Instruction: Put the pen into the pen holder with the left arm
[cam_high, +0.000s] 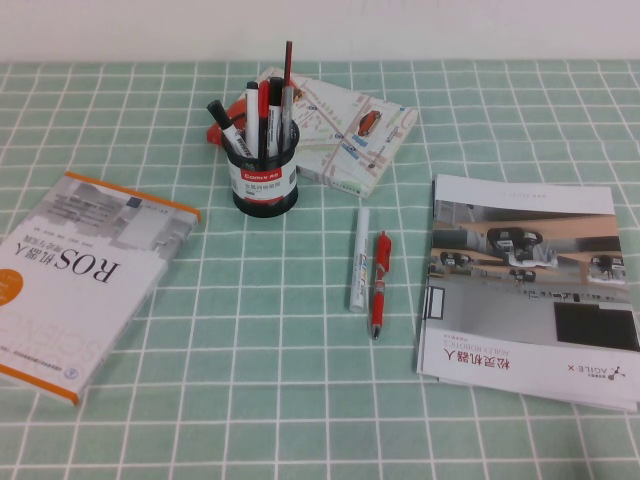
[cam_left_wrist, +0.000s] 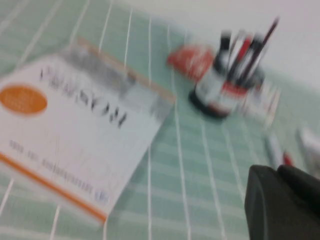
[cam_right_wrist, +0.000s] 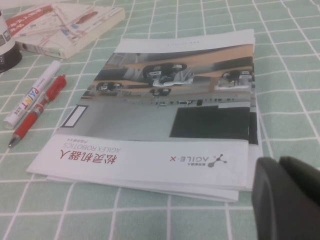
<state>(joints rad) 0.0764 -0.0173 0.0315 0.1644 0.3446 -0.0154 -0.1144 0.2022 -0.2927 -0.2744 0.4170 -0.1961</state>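
Note:
The slim white pen (cam_high: 359, 258) lies flat on the green checked cloth, right beside a red pen (cam_high: 380, 283). It also shows in the right wrist view (cam_right_wrist: 31, 93) and, blurred, in the left wrist view (cam_left_wrist: 274, 149). The black mesh pen holder (cam_high: 265, 180) stands upright behind and left of it, holding several markers and pens; it also shows in the left wrist view (cam_left_wrist: 216, 92). Neither arm shows in the high view. My left gripper (cam_left_wrist: 279, 171) is shut and empty, above the cloth near the ROS book. My right gripper (cam_right_wrist: 277, 165) is shut and empty, by the brochure's near corner.
A white ROS book (cam_high: 70, 280) lies at the left. A map-covered booklet (cam_high: 345, 135) lies behind the holder, with something red beside it. An AgileX brochure stack (cam_high: 530, 290) lies at the right, close to the two pens.

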